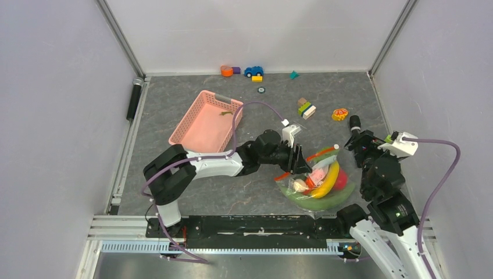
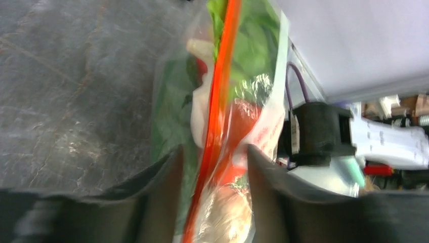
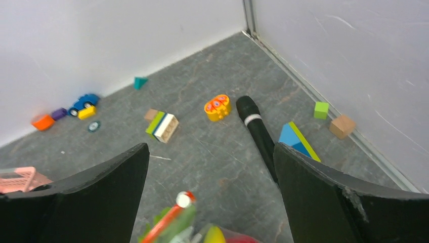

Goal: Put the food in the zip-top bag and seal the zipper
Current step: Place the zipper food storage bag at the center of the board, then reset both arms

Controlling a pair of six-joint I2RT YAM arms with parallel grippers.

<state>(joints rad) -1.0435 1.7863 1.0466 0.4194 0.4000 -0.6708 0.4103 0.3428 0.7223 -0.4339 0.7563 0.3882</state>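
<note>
The zip-top bag (image 1: 317,195) lies at the front right of the mat. Through the clear plastic I see the food: a yellow banana (image 1: 329,179), a red tomato (image 1: 342,179), a green cucumber (image 1: 325,203) and a pink piece (image 1: 317,174). The orange-red zipper (image 2: 217,96) runs between the fingers of my left gripper (image 2: 212,152). They stand apart on either side of it, so this gripper is open. The zipper's white slider knob (image 3: 183,199) sits at the far end, just below my right gripper (image 3: 210,152), which is wide open and holds nothing.
A pink lattice basket (image 1: 206,119) stands at centre left. A black cylinder (image 3: 258,134) lies just beyond my right gripper. Toy blocks (image 1: 306,108), an orange toy (image 1: 340,114) and a blue car (image 1: 253,71) are scattered toward the back wall. More blocks (image 3: 342,125) lie by the right wall.
</note>
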